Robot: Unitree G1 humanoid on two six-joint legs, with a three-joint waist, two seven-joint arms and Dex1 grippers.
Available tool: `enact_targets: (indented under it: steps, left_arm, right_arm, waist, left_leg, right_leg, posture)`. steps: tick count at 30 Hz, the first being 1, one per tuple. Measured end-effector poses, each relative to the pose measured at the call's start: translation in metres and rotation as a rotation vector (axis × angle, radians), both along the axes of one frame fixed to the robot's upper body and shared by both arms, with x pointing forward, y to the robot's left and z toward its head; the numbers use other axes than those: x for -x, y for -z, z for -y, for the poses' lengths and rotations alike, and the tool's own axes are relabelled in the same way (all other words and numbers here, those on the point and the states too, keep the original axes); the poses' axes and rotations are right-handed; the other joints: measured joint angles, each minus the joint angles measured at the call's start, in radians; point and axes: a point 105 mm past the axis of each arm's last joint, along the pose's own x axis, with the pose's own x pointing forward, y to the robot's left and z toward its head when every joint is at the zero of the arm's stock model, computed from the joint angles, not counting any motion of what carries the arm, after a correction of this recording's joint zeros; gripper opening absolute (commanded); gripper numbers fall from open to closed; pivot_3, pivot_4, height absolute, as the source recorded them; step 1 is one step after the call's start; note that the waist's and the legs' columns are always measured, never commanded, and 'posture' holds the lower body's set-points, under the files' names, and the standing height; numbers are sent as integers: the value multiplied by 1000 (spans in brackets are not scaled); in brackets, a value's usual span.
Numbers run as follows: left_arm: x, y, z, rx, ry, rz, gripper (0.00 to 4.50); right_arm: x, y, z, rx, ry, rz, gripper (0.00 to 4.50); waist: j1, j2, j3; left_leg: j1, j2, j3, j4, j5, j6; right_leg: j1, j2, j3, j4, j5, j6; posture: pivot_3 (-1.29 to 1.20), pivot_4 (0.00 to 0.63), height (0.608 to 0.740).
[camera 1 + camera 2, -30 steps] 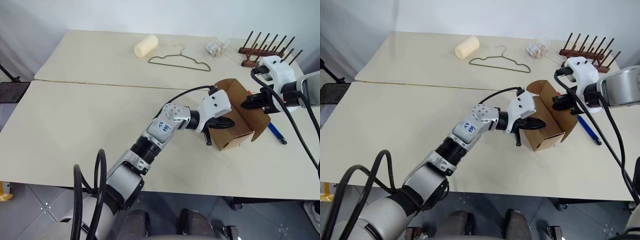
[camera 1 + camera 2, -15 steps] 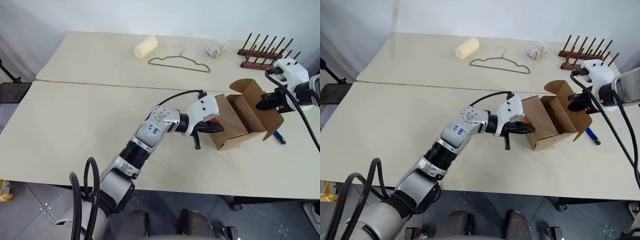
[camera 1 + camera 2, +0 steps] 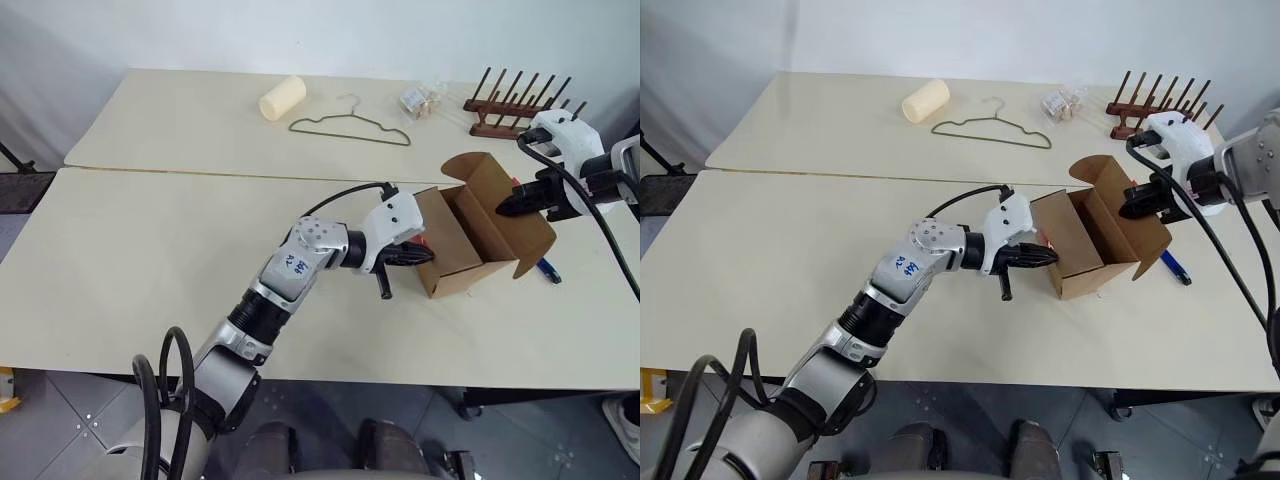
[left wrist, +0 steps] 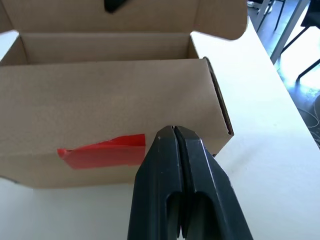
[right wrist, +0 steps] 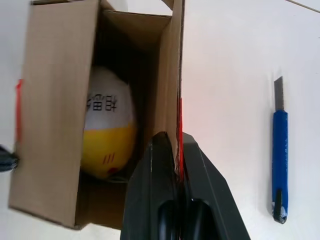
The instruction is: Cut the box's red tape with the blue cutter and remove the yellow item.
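Inside box [image 5: 55,100], yellow item [image 5: 107,132] beside right end effector [image 5: 175,150]

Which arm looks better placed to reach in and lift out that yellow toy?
Probably the left. Its gripper is shut and holds nothing beside the box, while the right gripper pinches the lid flap open above the yellow toy.

yellow item [image 5: 107,132]: partly hidden in box [image 5: 55,105] | red tape [image 4: 102,151]: partly behind fingers [image 4: 162,170]
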Motion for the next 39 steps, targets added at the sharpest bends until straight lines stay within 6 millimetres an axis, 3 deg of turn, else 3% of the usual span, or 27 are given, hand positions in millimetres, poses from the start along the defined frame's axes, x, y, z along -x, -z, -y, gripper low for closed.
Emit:
enact_targets:
  steps: [6, 21, 39]
  left_arm:
    - [0, -2, 5, 10, 5, -13, 0]
    - [-18, -21, 42, 8, 31, 32, 0]
    - [-16, -10, 50, 32, 33, 49, 0]
  right_arm:
    - [3, 0, -15, -18, -64, -13, 39]
    - [0, 9, -13, -17, -33, -8, 39]
    - [0, 10, -12, -34, -28, -4, 39]
  waist:
    - [0, -1, 0]
    - [-4, -1, 0]
    - [0, -1, 0]
  left_leg:
    - [0, 0, 0, 0, 0, 0]
    - [-2, 0, 2, -2, 0, 0]
    - [-1, 0, 2, -2, 0, 0]
  right_leg:
    - [0, 0, 0, 0, 0, 0]
    - [-3, 0, 0, -1, 0, 0]
    - [-3, 0, 0, -1, 0, 0]
  posture:
    - [0, 150, 740]
    - [0, 150, 740]
    - [0, 150, 740]
